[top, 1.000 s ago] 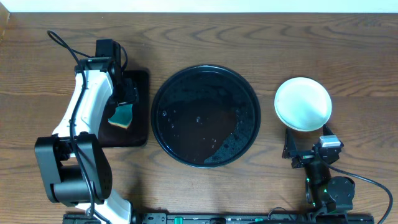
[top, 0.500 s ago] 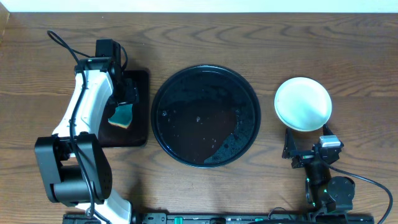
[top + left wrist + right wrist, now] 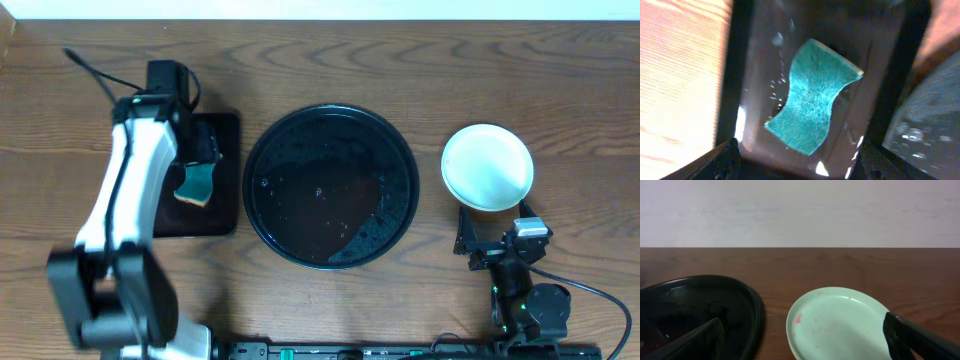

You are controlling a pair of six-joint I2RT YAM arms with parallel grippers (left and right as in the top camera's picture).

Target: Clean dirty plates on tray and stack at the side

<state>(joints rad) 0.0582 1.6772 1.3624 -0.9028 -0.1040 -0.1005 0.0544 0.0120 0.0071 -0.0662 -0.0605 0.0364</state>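
Note:
A pale blue-green plate [image 3: 487,166] lies on the table right of the large round black tray [image 3: 330,186]. The right wrist view shows faint red smears on it [image 3: 840,325]. The round tray holds no plates, only wet streaks, and shows in the right wrist view [image 3: 700,305]. My left gripper [image 3: 200,150] is open and empty above a teal sponge [image 3: 196,184]. In the left wrist view the gripper [image 3: 800,167] hangs over the sponge [image 3: 812,97]. My right gripper [image 3: 490,238] is open and empty just in front of the plate [image 3: 810,347].
The sponge lies on a small rectangular black tray [image 3: 225,200] left of the round tray; its wet floor shows in the left wrist view [image 3: 760,60]. A pale wall runs behind the table's far edge [image 3: 800,210].
My left arm has risen over the sponge, which stays on the small tray. The right arm and the plate have not moved.

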